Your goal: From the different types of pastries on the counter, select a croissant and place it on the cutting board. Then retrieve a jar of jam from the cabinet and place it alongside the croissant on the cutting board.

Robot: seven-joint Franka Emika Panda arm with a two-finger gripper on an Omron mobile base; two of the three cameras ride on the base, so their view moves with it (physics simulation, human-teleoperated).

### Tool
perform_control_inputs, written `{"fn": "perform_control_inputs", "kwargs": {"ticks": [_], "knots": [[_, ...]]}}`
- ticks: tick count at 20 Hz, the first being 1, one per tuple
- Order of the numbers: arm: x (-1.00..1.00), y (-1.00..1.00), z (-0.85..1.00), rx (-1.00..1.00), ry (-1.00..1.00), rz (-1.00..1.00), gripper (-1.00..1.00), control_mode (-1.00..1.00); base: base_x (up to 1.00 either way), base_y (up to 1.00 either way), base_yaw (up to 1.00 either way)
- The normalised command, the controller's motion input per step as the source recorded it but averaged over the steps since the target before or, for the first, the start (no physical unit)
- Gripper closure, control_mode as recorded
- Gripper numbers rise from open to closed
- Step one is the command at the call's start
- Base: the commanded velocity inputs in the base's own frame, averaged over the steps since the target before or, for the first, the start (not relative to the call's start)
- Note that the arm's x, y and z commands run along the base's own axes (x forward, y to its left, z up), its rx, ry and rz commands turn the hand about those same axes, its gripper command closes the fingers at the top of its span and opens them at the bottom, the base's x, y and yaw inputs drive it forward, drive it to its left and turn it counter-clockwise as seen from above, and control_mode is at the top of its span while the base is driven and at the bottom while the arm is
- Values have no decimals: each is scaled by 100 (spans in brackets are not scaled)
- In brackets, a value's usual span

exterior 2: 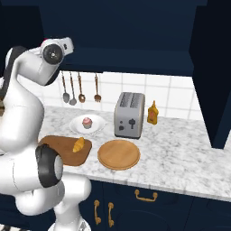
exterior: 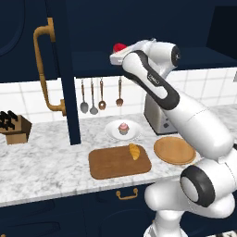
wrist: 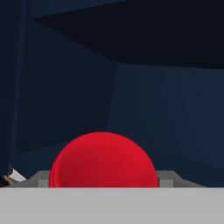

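We are reaching into the cabinet, gripper at the jar; whether it is clamping, we cannot tell. The croissant is lying on the board.

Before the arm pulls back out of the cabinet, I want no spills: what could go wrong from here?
1. The jam jar sits between the fingers at the cabinet shelf edge; the grip isn't clearly visible, so it could slip and fall to the counter.
2. The open cabinet door stands close beside the arm; a wide swing could strike it.
3. The croissant lies near the cutting board's right edge; set the jar left of it.
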Motion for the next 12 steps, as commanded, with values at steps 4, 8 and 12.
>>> {"fn": "perform_control_inputs", "kwargs": {"ticks": [4,8,12], "knots": [[-75,-51,37,25,0,0,100,-100,0,0,0],[-41,-25,52,15,8,0,100,-100,0,0,0],[-18,0,3,0,4,3,100,-100,0,0,0]]}}
